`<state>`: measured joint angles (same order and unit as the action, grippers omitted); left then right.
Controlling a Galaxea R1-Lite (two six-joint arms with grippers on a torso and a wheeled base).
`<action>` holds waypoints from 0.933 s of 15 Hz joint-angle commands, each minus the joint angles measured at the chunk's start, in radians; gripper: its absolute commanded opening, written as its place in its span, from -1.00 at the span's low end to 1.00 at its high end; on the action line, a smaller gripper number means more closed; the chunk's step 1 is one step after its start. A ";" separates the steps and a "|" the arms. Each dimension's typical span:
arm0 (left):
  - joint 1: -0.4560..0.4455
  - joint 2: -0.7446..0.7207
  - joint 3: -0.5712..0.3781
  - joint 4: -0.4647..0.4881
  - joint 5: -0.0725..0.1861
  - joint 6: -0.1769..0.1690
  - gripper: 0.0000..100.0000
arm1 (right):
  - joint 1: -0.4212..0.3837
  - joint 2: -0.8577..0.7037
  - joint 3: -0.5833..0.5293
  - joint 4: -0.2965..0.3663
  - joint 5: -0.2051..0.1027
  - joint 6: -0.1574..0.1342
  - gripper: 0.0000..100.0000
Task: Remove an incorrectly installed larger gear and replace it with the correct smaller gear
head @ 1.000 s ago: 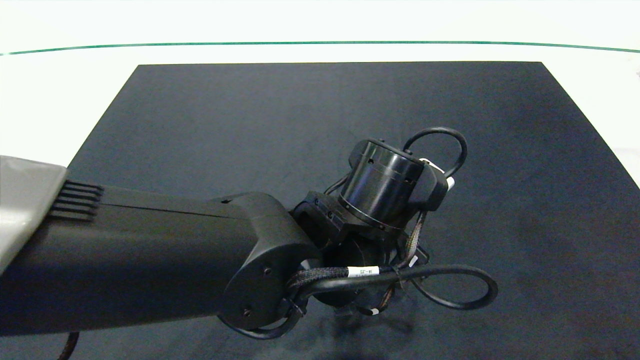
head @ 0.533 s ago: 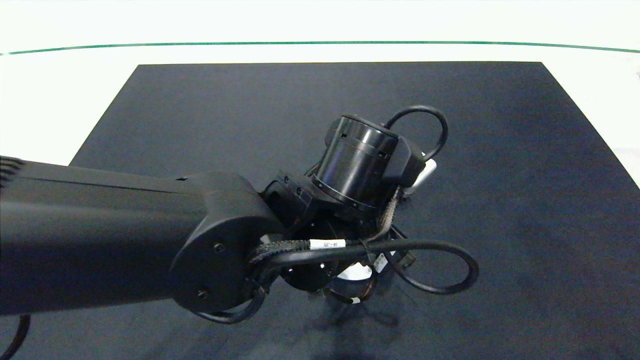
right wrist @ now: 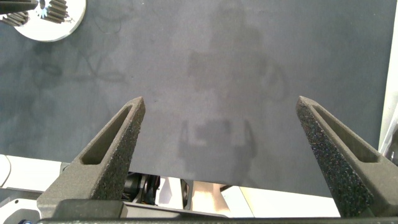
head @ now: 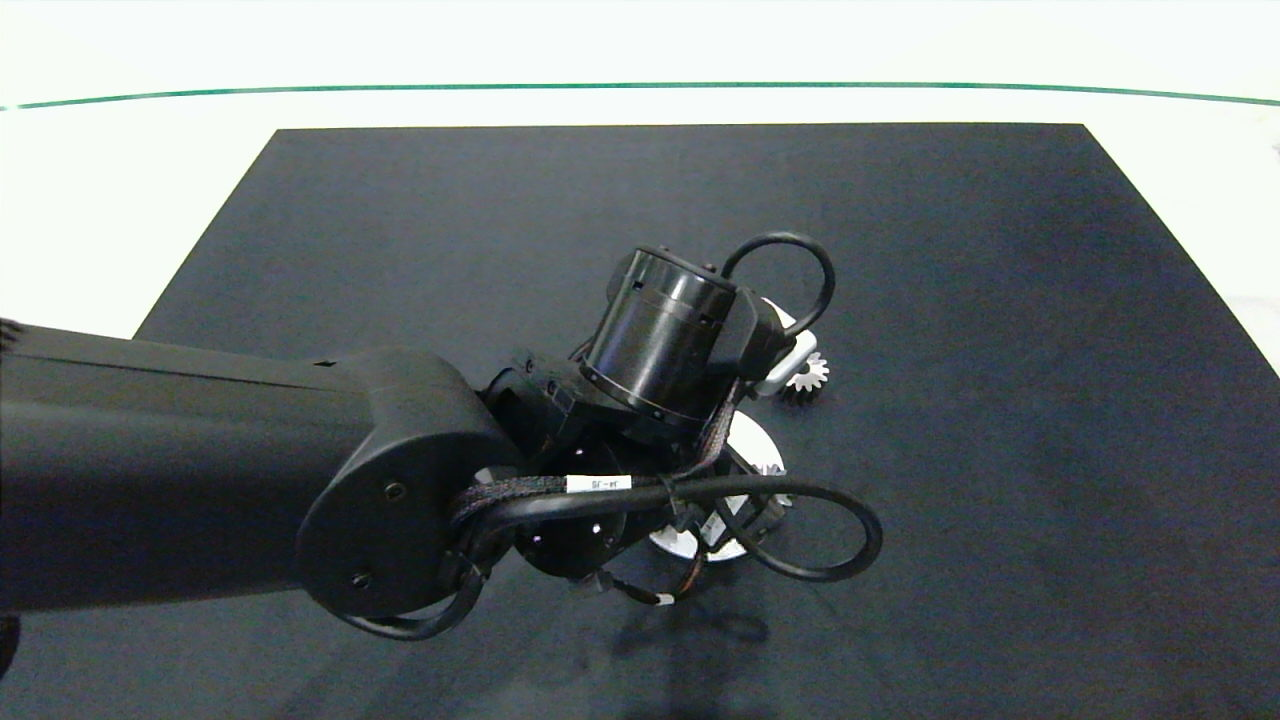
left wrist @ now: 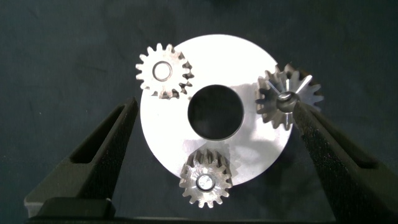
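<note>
We hang our left hand (left wrist: 211, 134) over a flat white round plate with a centre hole (left wrist: 249, 155), its two dark grey fingers spread wide and holding nothing. Three silver gears sit on the plate's rim. The larger gear (left wrist: 287, 97), a silver metal wheel with long flaring teeth, sits at one edge of the plate, just beside one finger's (left wrist: 336, 149) inner face. Two small short-toothed silver gears (left wrist: 163, 70) (left wrist: 206, 181) sit at the other two spots.

In the head view, the smaller gear (head: 806, 374), a loose silver piece with short blunt teeth, lies on the black mat (head: 1000, 300) covering the tabletop, beside the plate and next to our left arm (head: 300, 470).

We judge the main risk to be a poor grasp: the hand is centred on the plate, not on the larger gear, so closing here would catch the plate or a wrong small gear. Sharp tapered teeth may also slip from the fingers, and a skewed pull could jam the gear on its pin or drag the plate.

Our right hand (right wrist: 217, 155) waits with fingers apart over bare mat, away from the plate.
</note>
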<state>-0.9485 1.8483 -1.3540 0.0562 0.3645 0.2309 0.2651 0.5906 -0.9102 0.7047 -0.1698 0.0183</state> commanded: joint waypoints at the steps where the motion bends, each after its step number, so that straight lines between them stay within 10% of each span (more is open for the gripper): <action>1: 0.001 0.031 0.003 -0.019 0.002 0.002 1.00 | 0.000 0.001 -0.001 0.004 0.000 0.000 1.00; 14: -0.018 0.075 -0.056 -0.059 0.001 0.035 1.00 | 0.002 -0.012 0.001 0.004 0.000 0.000 1.00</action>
<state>-0.9687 1.9296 -1.4096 -0.0028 0.3617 0.2636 0.2664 0.5787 -0.9072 0.7043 -0.1698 0.0183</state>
